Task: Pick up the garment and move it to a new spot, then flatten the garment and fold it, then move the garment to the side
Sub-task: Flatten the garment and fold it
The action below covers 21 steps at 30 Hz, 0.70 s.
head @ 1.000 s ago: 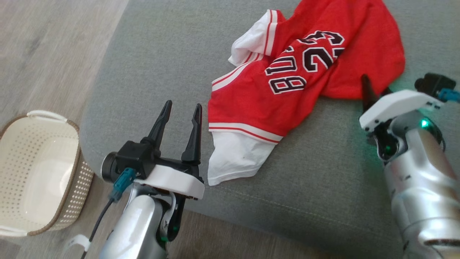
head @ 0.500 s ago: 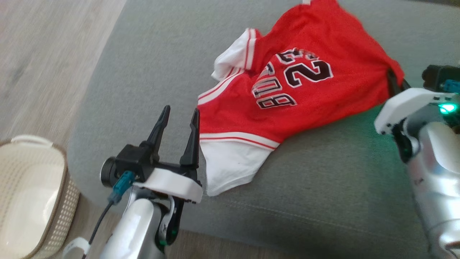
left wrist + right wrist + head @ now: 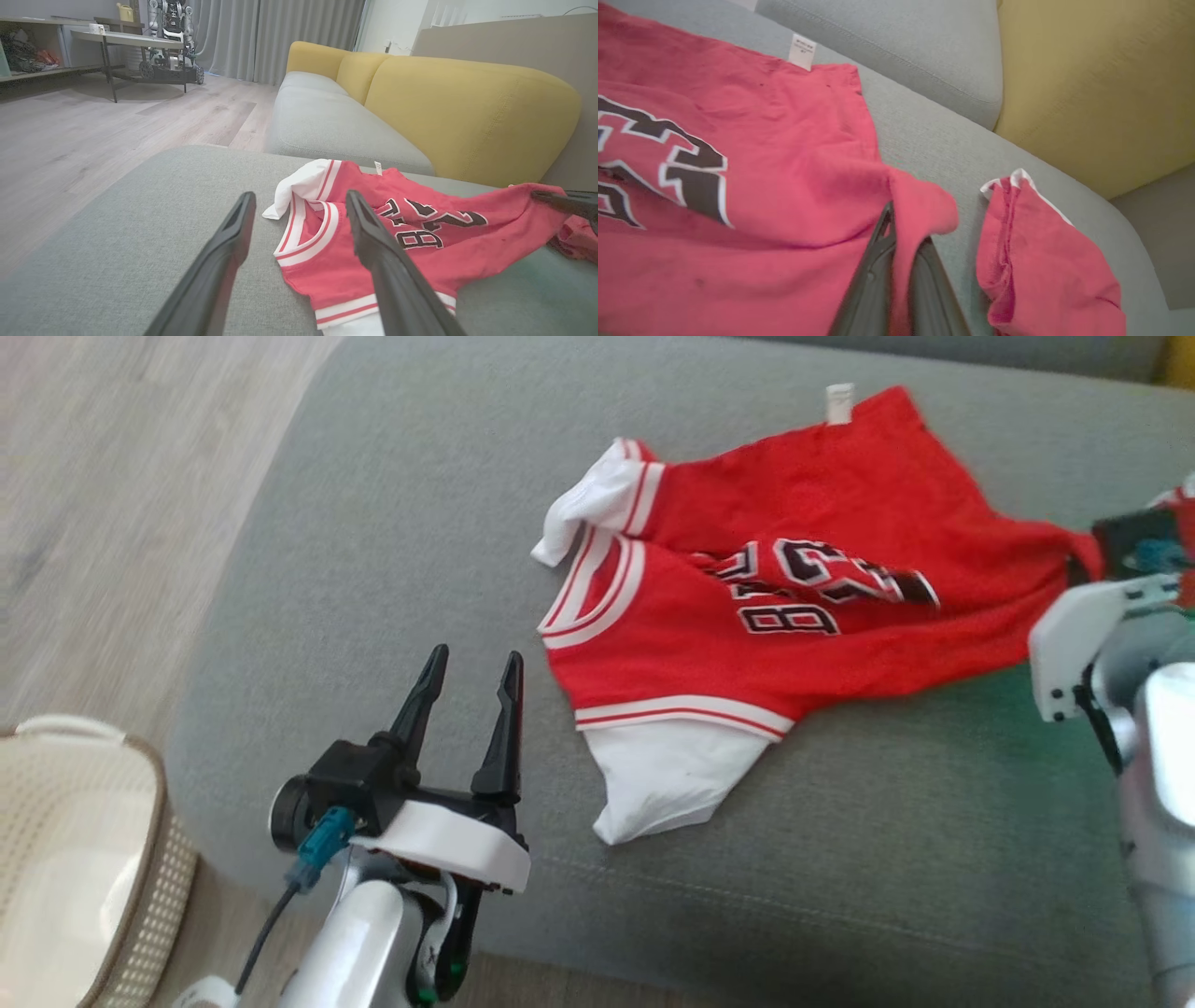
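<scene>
**Right pincer pinches the jersey's edge; left pincer spread and holding nothing**

The garment [image 3: 747, 616], a red jersey with white sleeves, red-and-white striped trim and black numerals outlined in white, lies crumpled on the grey sofa seat [image 3: 373, 569]. One white sleeve [image 3: 667, 779] points toward the seat's front edge. The other is bunched at the garment's far left corner. A small white label [image 3: 840, 403] sticks out from the far hem.

In the right wrist view, the right pincer [image 3: 903, 233] has its two dark fingers pressed together on a fold of red cloth at the garment's right edge. The fold drapes over the fingertips. Just beside them to the right lies another bunched piece of red cloth with a white rim. In the left wrist view, the fabric rises from the seat toward that grip, so the numerals look stretched and creased.

The left pincer [image 3: 474, 658] is spread wide, with nothing between its fingers. It hangs over the front part of the seat, near the front white sleeve, and the head view shows a gap of grey cushion between the two.

A yellow backrest [image 3: 467, 107] rises behind the seat. A pale perforated basket [image 3: 84, 859] stands on the wooden floor [image 3: 112, 476] at the robot's left, well apart from the garment.
</scene>
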Tool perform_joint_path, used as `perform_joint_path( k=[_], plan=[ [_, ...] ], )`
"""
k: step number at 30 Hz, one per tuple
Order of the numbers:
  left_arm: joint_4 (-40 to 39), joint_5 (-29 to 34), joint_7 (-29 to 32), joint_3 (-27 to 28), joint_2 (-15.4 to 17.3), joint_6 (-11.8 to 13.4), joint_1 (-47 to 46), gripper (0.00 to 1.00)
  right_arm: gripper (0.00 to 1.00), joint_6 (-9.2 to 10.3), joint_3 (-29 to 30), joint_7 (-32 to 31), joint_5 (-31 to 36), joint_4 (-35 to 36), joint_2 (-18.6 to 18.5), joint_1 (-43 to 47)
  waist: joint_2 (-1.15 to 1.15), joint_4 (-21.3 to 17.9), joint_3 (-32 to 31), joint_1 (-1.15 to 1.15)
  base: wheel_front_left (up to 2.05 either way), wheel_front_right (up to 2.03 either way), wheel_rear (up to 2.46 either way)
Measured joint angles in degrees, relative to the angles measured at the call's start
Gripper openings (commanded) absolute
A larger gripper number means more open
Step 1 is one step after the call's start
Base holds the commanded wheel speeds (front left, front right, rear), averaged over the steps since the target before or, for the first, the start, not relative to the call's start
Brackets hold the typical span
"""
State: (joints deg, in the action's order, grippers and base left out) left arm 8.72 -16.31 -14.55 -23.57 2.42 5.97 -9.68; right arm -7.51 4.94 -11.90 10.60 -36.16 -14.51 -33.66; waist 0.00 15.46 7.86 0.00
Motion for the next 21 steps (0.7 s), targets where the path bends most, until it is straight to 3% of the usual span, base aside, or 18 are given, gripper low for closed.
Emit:
perform_joint_path(
  k=[5, 11, 12, 13, 21],
  plan=[
    [0.1, -0.1, 0.0, -1.4, 0.0, -0.5, -0.9, 1.00, 0.00, 0.01, -1.2, -1.6, 6.2, -1.3, 1.9, -1.4, 0.00, 2.5, 2.4, 0.00, 0.00, 0.00, 0.00],
    [0.1, -0.5, 0.0, -2.2, 0.0, -0.5, -2.5, 1.00, 0.00, 0.00, -2.6, -0.1, 8.4, -9.9, 5.1, -5.9, 0.00, 5.6, 4.9, 0.00, 0.00, 0.00, 0.00],
    [0.1, -0.5, 0.0, -2.5, 0.0, -0.5, -2.6, 1.00, 0.45, 0.00, -2.8, 0.3, 8.8, -11.4, 5.3, -6.5, 0.00, 6.0, 5.2, 0.00, 0.00, 0.00, 0.00],
    [0.1, -0.5, 0.0, -2.7, 0.0, -0.5, -2.6, 1.00, 1.00, 0.00, -2.8, 1.0, 9.1, -12.8, 5.5, -7.1, 0.00, 6.4, 5.5, 0.00, 0.00, 0.00, 0.00],
    [0.1, -0.5, 0.0, -3.2, 0.0, -0.4, -2.8, 1.00, 1.00, 0.00, -0.8, 5.8, 10.1, -18.2, 6.1, -10.0, 0.00, 6.7, 6.1, 0.00, 0.00, 0.00, 0.00]
  ],
)
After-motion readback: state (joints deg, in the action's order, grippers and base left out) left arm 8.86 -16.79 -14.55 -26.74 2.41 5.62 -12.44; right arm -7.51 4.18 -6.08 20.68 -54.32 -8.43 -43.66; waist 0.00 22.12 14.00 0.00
